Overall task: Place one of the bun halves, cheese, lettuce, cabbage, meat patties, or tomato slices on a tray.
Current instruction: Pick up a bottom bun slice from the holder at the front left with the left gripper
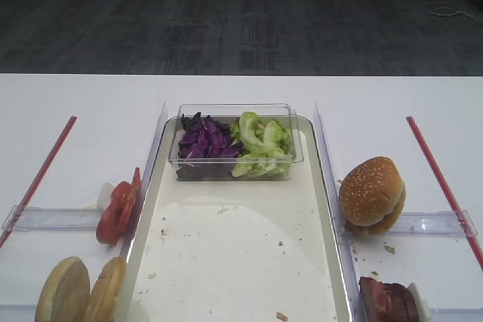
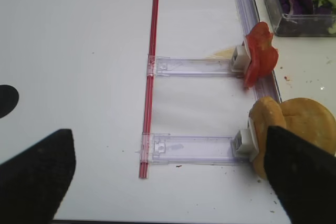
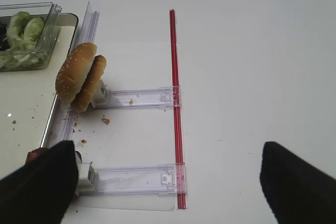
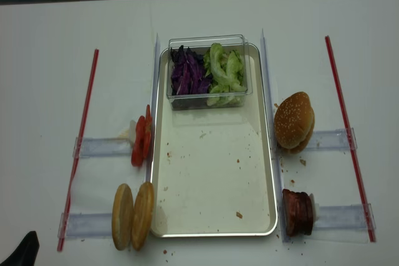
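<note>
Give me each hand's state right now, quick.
Left hand: open, holding nothing, above the table beside the bun halves.
Right hand: open, holding nothing, above the table near the meat patties.

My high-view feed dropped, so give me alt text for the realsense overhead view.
A long cream tray lies mid-table, bare but for crumbs and a clear box of purple cabbage and lettuce. On its left stand tomato slices and bun halves; on its right a sesame bun and meat patties.
</note>
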`<state>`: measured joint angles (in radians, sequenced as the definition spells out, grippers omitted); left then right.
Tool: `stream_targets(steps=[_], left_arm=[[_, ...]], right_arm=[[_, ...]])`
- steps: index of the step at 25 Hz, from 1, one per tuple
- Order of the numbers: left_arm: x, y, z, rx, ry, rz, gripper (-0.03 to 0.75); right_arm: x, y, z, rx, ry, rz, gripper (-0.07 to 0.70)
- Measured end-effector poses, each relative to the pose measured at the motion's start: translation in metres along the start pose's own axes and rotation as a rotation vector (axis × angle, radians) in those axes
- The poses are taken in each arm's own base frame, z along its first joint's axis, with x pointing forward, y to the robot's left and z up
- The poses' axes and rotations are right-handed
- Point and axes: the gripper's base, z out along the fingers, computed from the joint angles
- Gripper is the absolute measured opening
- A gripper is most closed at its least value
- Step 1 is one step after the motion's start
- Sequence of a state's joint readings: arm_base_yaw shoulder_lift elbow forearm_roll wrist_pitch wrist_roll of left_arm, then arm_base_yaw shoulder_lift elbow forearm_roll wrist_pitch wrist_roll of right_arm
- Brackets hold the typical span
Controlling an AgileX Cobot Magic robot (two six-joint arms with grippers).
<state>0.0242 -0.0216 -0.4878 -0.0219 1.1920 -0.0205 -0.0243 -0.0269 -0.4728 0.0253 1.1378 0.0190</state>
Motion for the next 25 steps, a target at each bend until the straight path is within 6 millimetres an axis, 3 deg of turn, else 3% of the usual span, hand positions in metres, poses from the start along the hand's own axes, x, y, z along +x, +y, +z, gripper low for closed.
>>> stream_targets(steps=[25], left_arm=[[0.0001,0.0,0.0002,0.0,0.001,0.0,0.683]], right_arm=[[0.0,0.0,0.0,0.0,0.0,0.0,0.692]])
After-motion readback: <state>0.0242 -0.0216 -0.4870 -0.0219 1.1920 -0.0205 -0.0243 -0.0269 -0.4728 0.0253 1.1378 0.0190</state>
